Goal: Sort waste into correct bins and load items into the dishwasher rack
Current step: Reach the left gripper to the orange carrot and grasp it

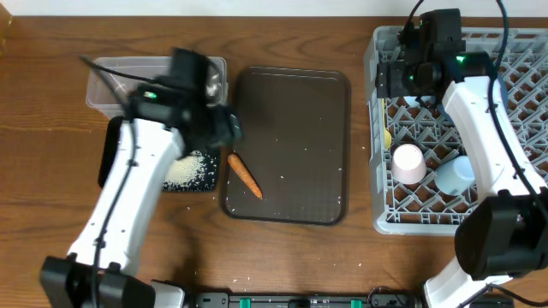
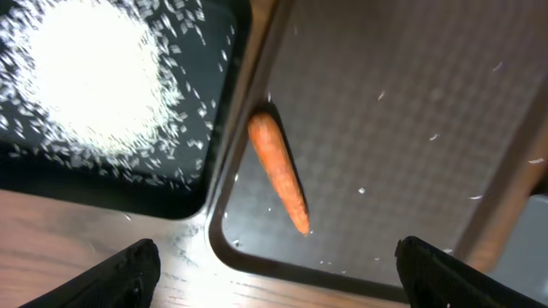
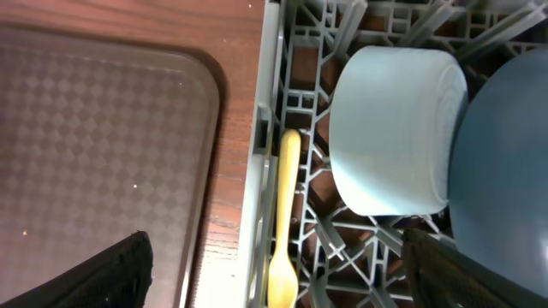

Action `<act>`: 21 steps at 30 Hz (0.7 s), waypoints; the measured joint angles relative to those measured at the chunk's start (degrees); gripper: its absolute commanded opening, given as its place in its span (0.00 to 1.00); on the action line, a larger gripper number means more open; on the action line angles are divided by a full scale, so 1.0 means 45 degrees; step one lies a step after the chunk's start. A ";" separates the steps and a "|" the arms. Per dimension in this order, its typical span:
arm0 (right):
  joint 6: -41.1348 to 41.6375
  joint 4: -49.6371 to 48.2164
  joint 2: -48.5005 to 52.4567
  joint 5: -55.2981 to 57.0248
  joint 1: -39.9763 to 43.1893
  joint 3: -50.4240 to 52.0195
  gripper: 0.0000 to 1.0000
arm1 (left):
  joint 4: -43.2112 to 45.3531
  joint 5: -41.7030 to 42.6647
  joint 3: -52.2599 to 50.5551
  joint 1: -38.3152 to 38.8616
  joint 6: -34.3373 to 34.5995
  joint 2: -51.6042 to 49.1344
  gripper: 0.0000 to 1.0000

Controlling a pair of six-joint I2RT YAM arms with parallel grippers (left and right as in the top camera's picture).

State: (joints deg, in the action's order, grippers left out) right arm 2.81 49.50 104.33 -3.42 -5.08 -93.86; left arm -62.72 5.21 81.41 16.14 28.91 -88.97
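1. Orange, thin carrot stick (image 2: 278, 171) lies on the dark brown serving tray (image 2: 411, 128), against its left rim. The left gripper (image 2: 278, 275), spread wide and empty above it, could catch that rim.
2. Right gripper (image 3: 278, 274), right of the tray over the grey plastic rack (image 3: 300, 51), gapes empty too.

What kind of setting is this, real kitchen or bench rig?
Probably a bench mock-up of a dish-clearing station rather than a real kitchen: a bare wooden table, a grey dishwasher rack holding a pink cup, and a brown serving tray with a carrot on it, next to a black tray of rice.
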 measured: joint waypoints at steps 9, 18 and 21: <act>-0.0019 0.0170 -0.0015 -0.0010 -0.0005 -0.0015 0.99 | 0.2686 -0.2841 -0.3259 0.1894 0.2982 -0.0087 0.85; -0.0019 0.0384 -0.0015 -0.0015 -0.0005 -0.0015 0.99 | 0.5829 -0.2841 -0.5746 0.1948 0.3502 -0.0160 0.85; -0.0019 0.0379 -0.0015 -0.0015 0.0000 -0.0015 0.99 | 0.6096 -0.2739 -0.5751 0.2040 0.3157 -0.0160 0.85</act>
State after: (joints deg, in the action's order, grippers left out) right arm 2.72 51.20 104.27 -3.49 -5.08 -93.93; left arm -35.29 -7.11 55.53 25.32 43.11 -89.69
